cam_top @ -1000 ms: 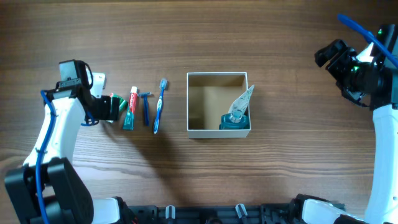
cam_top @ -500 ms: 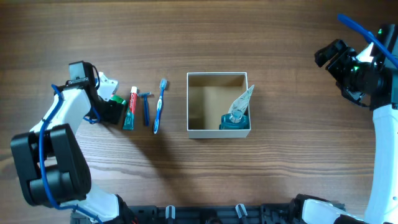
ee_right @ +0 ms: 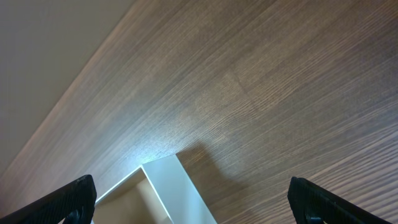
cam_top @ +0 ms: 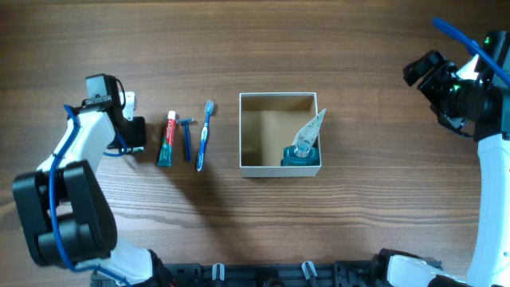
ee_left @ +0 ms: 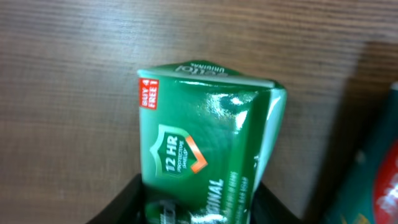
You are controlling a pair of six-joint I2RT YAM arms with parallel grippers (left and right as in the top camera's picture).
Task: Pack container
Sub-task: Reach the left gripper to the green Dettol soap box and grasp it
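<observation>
**A:** What is the left gripper [cam_top: 134, 132] doing?

**B:** It is pinching a green box [ee_left: 199, 130]. The box is sitting between the two dark fingers [ee_left: 124, 208] and touching both. I cannot tell whether it is resting on the table [cam_top: 358, 239] or hanging just above it.

**A:** And around it?

**B:** Just to its right, a toothpaste [cam_top: 166, 137], a razor [cam_top: 186, 137] and a toothbrush [cam_top: 205, 137] are lying side by side. Farther right, the container [cam_top: 279, 170] is sitting open at mid-table, with a teal bottle [cam_top: 299, 156] standing in its near right corner.

**A:** The right gripper [cam_top: 421, 68]?

**B:** It is hovering at the far right, spread wide and holding nothing.

**A:** Which step, then?

**B:** Picking up the green box, I'd judge. Next the arm is going to need to carry it rightward over those three items and release it into the container's bare left half.
</observation>
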